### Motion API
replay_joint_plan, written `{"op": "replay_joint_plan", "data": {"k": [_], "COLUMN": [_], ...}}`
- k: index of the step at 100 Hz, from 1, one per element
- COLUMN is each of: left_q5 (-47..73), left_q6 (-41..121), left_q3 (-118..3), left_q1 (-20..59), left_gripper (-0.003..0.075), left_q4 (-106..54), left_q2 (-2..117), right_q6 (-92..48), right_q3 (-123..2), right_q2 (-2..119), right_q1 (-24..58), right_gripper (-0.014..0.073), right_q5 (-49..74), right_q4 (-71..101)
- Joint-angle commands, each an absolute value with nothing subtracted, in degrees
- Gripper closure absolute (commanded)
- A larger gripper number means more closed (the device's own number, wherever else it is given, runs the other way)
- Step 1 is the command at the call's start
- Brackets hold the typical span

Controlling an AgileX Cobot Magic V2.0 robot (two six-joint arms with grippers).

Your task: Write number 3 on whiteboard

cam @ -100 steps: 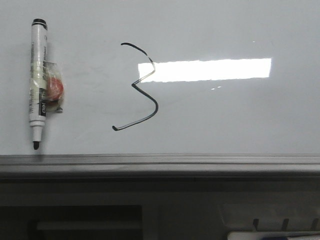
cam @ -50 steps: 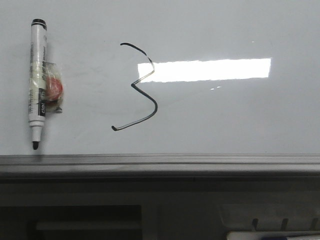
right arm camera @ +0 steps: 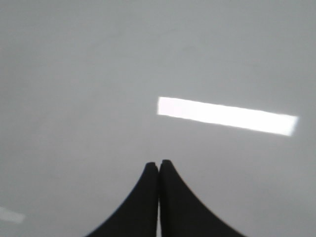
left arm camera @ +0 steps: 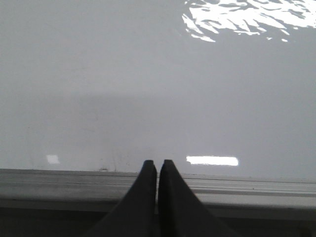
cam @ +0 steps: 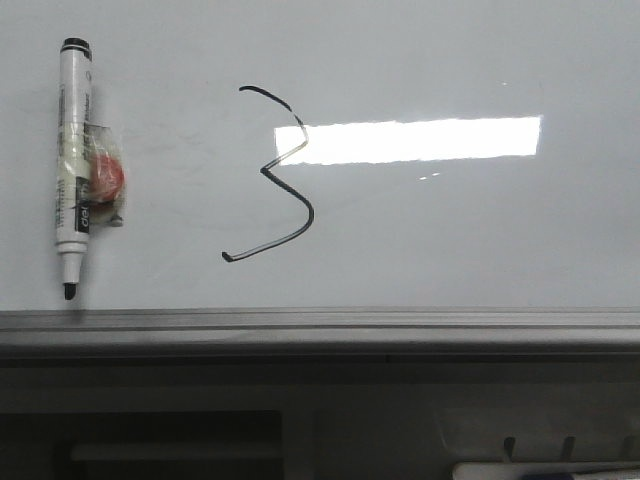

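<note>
Black number 3 (cam: 272,175) sits mid-whiteboard (cam: 450,230), marker (cam: 75,165) leftward; both tools (left arm camera: 157,170) (right arm camera: 158,170) clenched, empty.

A black number 3 (cam: 272,175) (angular) marks the glossy whiteboard (cam: 450,230).

Dark grey cabinet front (cam: 320,420); dim light

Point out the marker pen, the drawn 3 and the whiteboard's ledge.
marker pen (cam: 73,165): front view, on the middle of its white barrel.
number 3 (cam: 309,212): front view, on the lower curve of the black line.
whiteboard ledge (cam: 400,322): front view, on the grey metal strip along the board's near edge.
</note>
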State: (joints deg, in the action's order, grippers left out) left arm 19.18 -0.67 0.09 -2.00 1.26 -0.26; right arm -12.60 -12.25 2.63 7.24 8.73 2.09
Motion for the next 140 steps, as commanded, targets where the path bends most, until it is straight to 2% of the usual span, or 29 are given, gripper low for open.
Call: {"op": "replay_joint_plan", "data": {"k": [1,13,31,39,67,140], "left_q5": [16.1,16.1,16.1,16.1,16.0,16.0], "left_q6": [-1.1,-1.1,-1.1,-1.1,-1.1,-1.1], "left_q3": [0.7,0.7,0.7,0.7,0.7,0.7], "left_q1": [-2.2,-2.2,-2.2,-2.2,-2.2,-2.2], "left_gripper": [0.0741,0.0741,0.0741,0.0741,0.0741,0.0741], "left_q4": [1.3,1.3,1.3,1.2,1.2,1.2], "left_q2": [-1.6,-1.6,-1.6,-1.6,-1.6,-1.6], "right_q6": [-12.4,-12.4,-12.3,-12.3,-12.3,-12.3], "right_q3": [-12.5,-8.0,2.2,2.1,2.2,2.2], "right_q2": [3.0,3.0,1.2,-1.2,-1.5,-1.6], "right_q1": [1.0,-4.8,-9.2,-10.1,-10.2,-10.2], "right_gripper": [0.0635,0.0635,0.0635,0.0635,0.0635,0.0635], "right_q5": [3.0,0.0,-4.8,3.1,18.1,18.5], "right_q4": [1.4,1.5,7.3,5.2,2.8,2.8]}}
